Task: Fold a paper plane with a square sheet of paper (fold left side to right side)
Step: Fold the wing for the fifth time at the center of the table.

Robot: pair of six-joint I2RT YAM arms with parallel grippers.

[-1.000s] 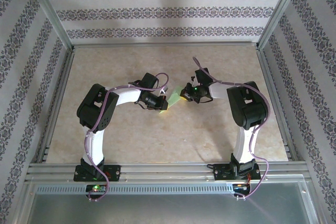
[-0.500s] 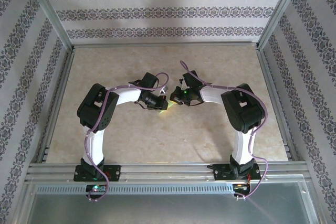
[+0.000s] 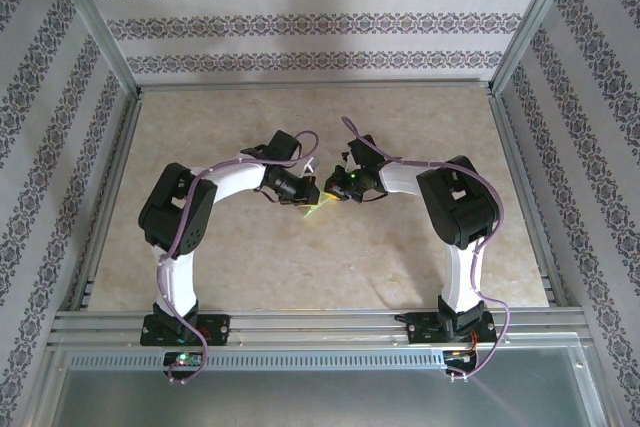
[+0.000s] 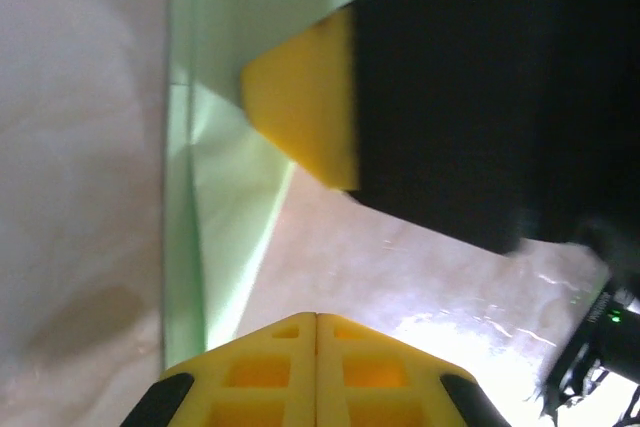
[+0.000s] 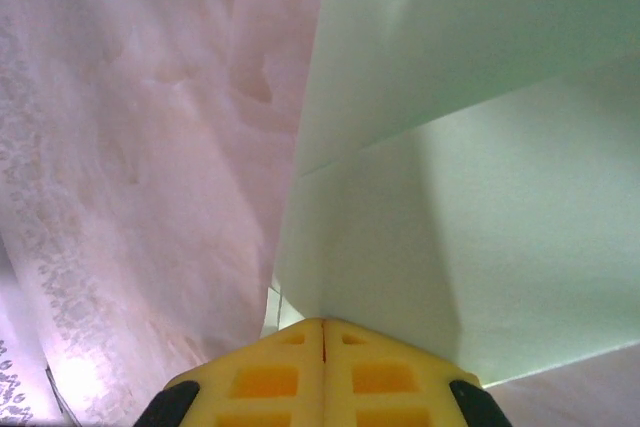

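Two arms meet over the folded green sheet (image 5: 480, 197) at the centre of the table (image 3: 250, 267).
I judge this the creasing step. The left gripper (image 4: 317, 332) sits at its 10 o'clock and the right gripper (image 5: 322, 332) at 2. Both have pads pressed together; whether they pinch paper I cannot tell. Next, press along the fold.

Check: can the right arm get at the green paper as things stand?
Probably yes. The right gripper sits right against the folded green paper, with nothing between them, though the left gripper crowds in close beside it.
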